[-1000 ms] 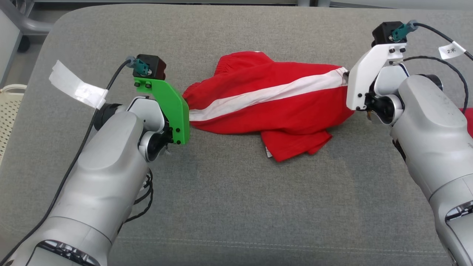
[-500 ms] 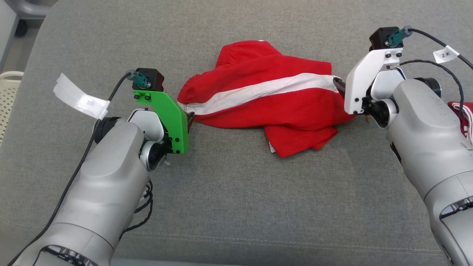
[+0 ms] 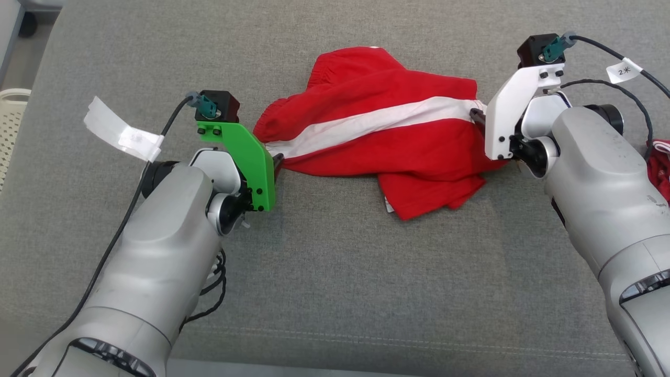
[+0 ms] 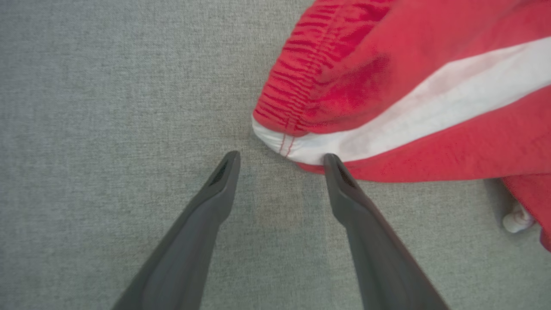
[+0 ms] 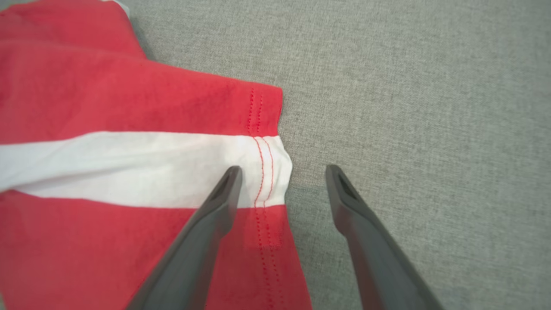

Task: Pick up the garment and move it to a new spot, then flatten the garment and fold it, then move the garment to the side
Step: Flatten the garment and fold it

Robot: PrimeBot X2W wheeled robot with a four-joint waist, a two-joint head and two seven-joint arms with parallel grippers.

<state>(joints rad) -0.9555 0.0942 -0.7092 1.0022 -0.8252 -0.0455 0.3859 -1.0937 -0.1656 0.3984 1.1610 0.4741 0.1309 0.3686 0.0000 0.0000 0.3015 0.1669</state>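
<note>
While both arms are low at the two ends of the garment (image 3: 377, 141), I note the layout from left to right.

Left gripper (image 4: 280, 159): jaws apart, nothing between them but bare grey cushion (image 3: 335, 293). In the left wrist view one fingertip (image 4: 331, 161) touches the end of the white stripe (image 3: 377, 124) just below the gathered waistband (image 4: 297, 86). The other is on open cushion.

Centre: the garment is a pair of red shorts lying crumpled across the far middle of the cushion. The stripe runs end to end, and a loose flap (image 3: 434, 193) is doubled under on the near side.

Right gripper (image 5: 282, 170): jaws also apart, clamped on nothing. One finger (image 5: 228, 181) lies over the stitched leg hem (image 5: 258, 107) where the stripe ends. The other is over bare cushion.

Far right: another piece of red cloth (image 3: 660, 167) shows past the right forearm and is not my concern.

Handling estimate: thin woven cloth, light and completely limp. I expect it to sag and bunch between the grips and hold no shape of its own. It is probably a little slick.

The best holds look like the elastic waistband on the left and the double-stitched hem on the right, since both are thicker than the panel. I would pinch through all layers at each end, because a single-layer grip would let the shorts fall open when lifted.
</note>
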